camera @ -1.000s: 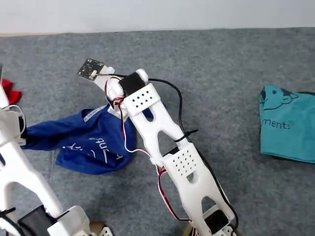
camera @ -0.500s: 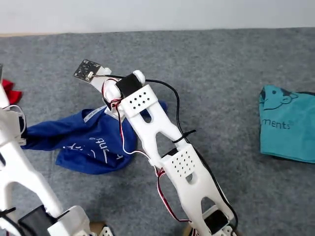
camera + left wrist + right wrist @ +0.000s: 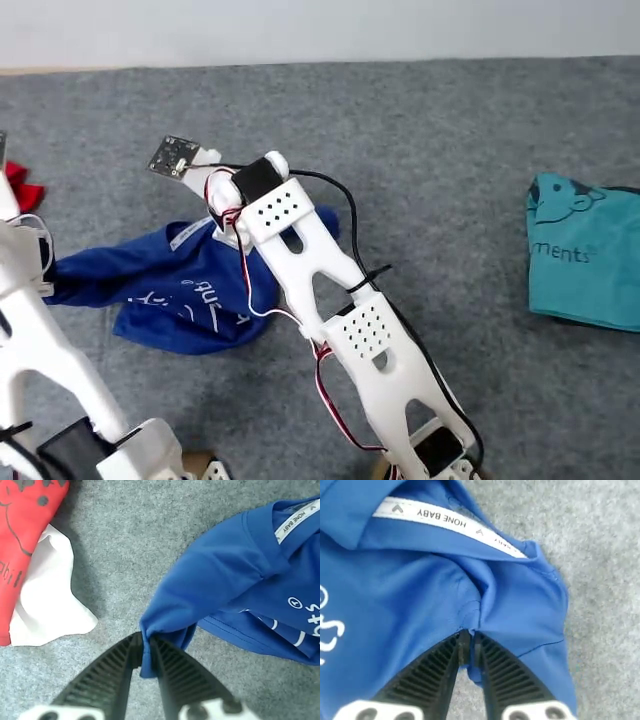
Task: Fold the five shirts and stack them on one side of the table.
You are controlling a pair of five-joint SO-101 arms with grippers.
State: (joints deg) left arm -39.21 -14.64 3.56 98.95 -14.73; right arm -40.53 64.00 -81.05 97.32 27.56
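A blue shirt [image 3: 180, 285] with white print lies crumpled on the grey carpeted table at the left. My left gripper [image 3: 144, 652] is shut on the end of its sleeve [image 3: 165, 625] at the shirt's left end. My right gripper [image 3: 468, 641] is shut on a fold of the blue shirt [image 3: 420, 605] near the collar tape; in the high view that arm [image 3: 300, 250] lies across the shirt's right side. A folded teal shirt [image 3: 585, 250] rests at the table's right edge. Red and white shirts [image 3: 30, 565] lie beside the left gripper.
A red cloth [image 3: 18, 185] pokes out at the far left edge behind the left arm [image 3: 35, 340]. Grey carpet [image 3: 440, 160] stretches between the blue shirt and the teal one. A pale wall band [image 3: 320, 30] borders the table's far side.
The right arm's wrist has shifted a little to the left and toward the table's near side. The left arm has stayed put.
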